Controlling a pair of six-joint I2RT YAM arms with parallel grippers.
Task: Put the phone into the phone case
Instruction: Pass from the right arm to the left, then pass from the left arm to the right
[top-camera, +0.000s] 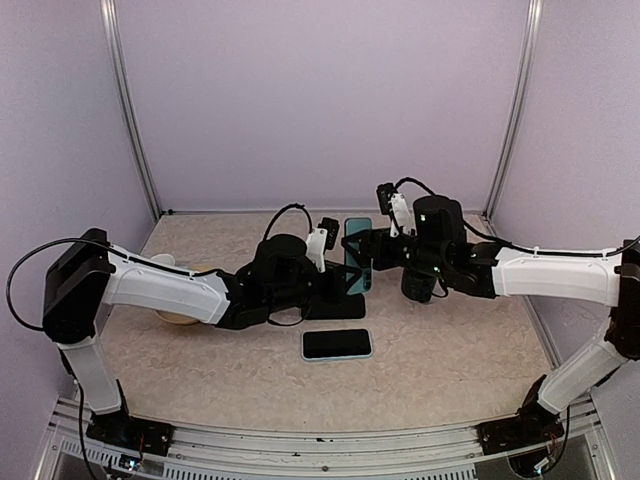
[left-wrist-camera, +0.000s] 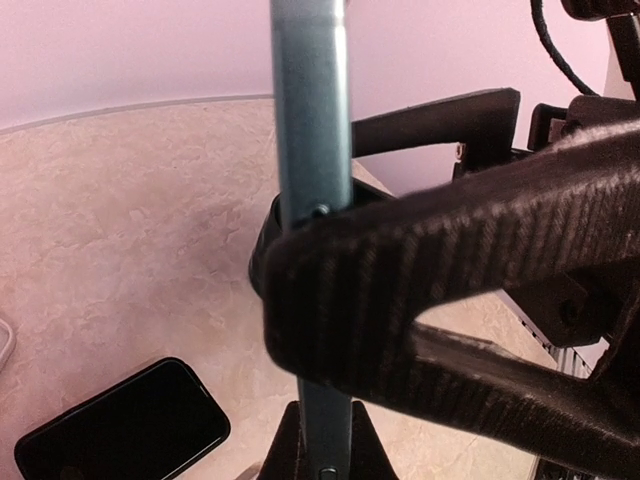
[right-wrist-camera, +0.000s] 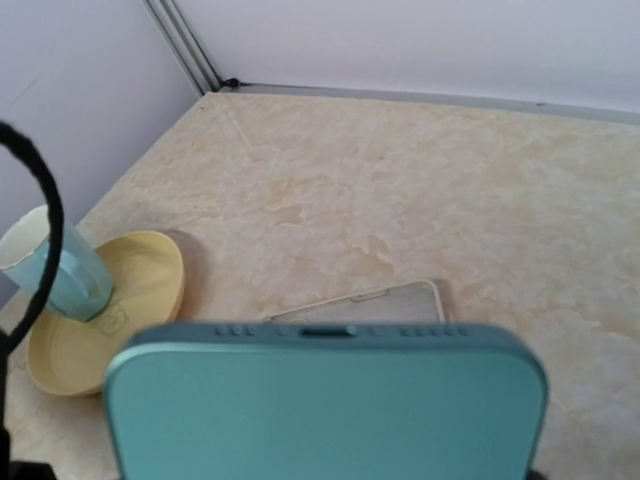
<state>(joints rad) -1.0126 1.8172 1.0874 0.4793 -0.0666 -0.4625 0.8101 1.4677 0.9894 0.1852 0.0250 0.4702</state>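
The teal phone (top-camera: 357, 245) stands upright over the middle of the table (top-camera: 450, 340), somewhat toward the back edge, and both arms meet at it. Whether its lower end touches the table cannot be told.

The left gripper (top-camera: 345, 290) reaches in from the left edge side, low on the phone. It is clenched across the phone's thin body. In the left wrist view the phone (left-wrist-camera: 308, 120) shows edge-on as a narrow blue-grey strip, and a black finger (left-wrist-camera: 420, 300) crosses in front of it.

The right gripper (top-camera: 372, 250) comes from the right edge side, higher on the phone. Its jaws stand wide and grasp the phone across its width, though the fingers themselves barely show. In the right wrist view the phone's pale teal back (right-wrist-camera: 325, 410) fills the bottom, and the darker end with the port slot and small holes is turned toward the camera.

The case (right-wrist-camera: 365, 300) is clear and lies flat on the table just past that end of the phone, apart from it. The top view does not show it plainly.

A black phone (top-camera: 337, 344) lies flat and face up with a pale rim. It sits near the middle of the table, on the front edge side of the grippers, and nothing touches it. The left wrist view shows it (left-wrist-camera: 120, 425) low on the left.

A yellow plate (right-wrist-camera: 130, 300) lies toward the left edge, partly under the left arm in the top view. A pale blue cup (right-wrist-camera: 55, 265) stands upright at the plate's rim, and whether it stands on the plate or beside it cannot be told.
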